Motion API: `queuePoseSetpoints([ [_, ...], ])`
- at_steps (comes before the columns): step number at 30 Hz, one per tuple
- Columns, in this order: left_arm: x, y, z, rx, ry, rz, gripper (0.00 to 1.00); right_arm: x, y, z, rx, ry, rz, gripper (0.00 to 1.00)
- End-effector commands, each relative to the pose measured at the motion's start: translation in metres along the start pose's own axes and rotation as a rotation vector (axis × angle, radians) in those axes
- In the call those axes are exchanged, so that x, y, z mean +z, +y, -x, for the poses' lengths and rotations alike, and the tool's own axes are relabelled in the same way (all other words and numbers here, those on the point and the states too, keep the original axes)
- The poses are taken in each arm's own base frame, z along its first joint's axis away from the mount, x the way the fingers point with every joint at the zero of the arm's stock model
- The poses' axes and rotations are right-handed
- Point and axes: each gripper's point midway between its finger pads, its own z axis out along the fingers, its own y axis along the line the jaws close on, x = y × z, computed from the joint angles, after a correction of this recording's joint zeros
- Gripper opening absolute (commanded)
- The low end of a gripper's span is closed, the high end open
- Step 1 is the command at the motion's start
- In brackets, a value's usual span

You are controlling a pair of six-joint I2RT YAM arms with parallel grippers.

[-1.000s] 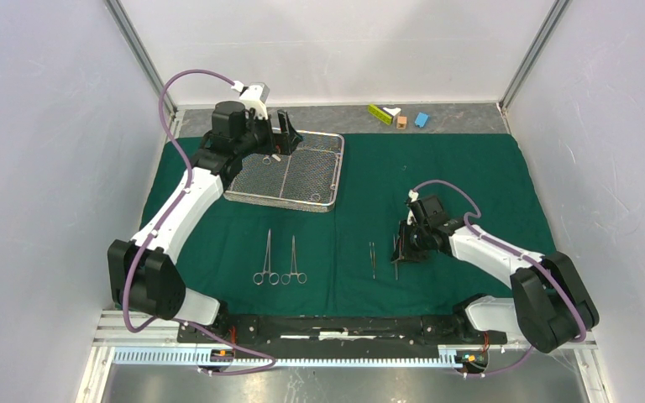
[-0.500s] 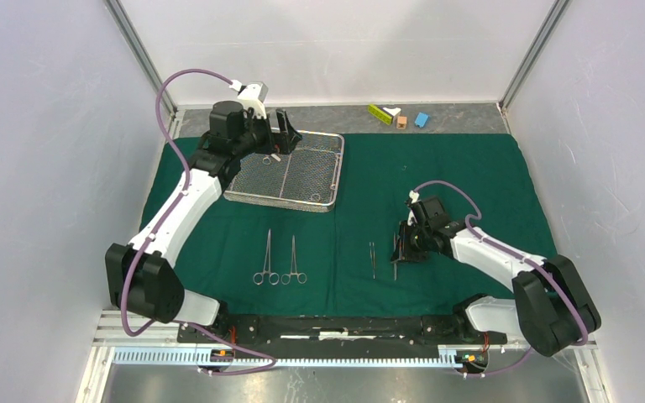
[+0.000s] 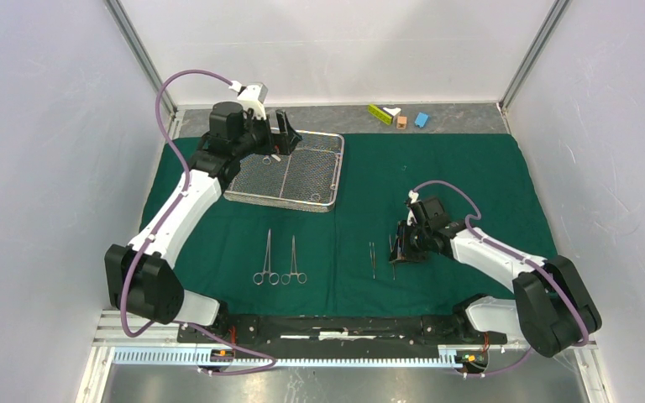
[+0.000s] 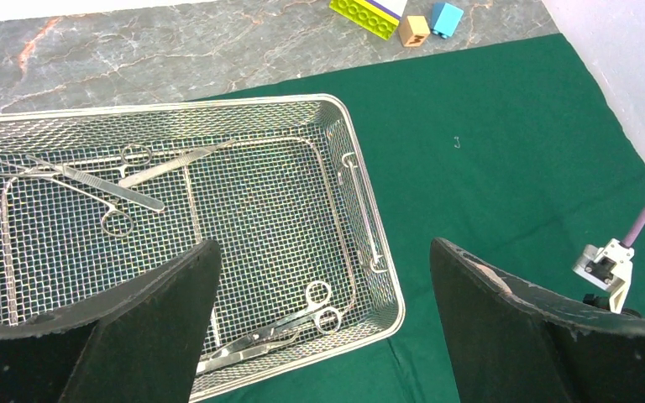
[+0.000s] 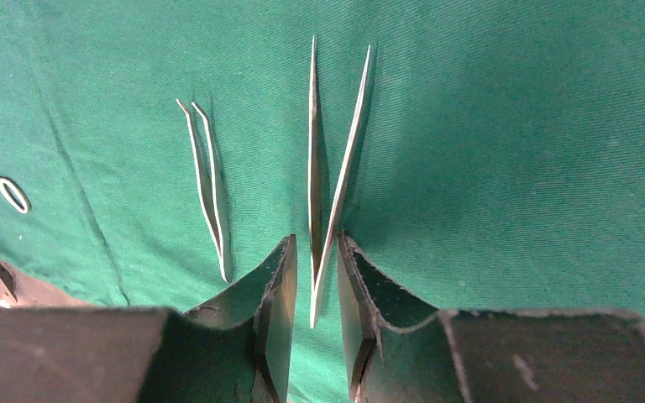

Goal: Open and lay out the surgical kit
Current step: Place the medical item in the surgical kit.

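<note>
Bare drape (image 3: 470,168) right of right gripper (image 5: 316,241); jaws narrowly straddle tweezers (image 5: 312,126), grip unclear; left gripper (image 4: 323,245) gapes empty over tray (image 4: 252,210)

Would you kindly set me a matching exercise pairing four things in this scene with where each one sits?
Things:
1. wire-mesh tray
2. two ring-handled clamps
3. long tweezers
4. coloured blocks

Places:
A. on the bare grey tabletop beyond the green cloth
B. between the fingers of the right gripper
C. under the open left gripper
D. side by side on the cloth, near its front edge

Pairs: 1-C; 2-D; 3-B; 4-A
</note>
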Motion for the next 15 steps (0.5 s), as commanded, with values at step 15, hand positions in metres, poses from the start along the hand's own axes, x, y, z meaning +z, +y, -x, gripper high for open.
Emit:
queuePoseSetpoints([
  [15,-0.026,0.02,0.037,0.034,-0.112,0.121,1.0,-0.063,0.023,0.097,-0.145,-0.308,0.011,0.64],
])
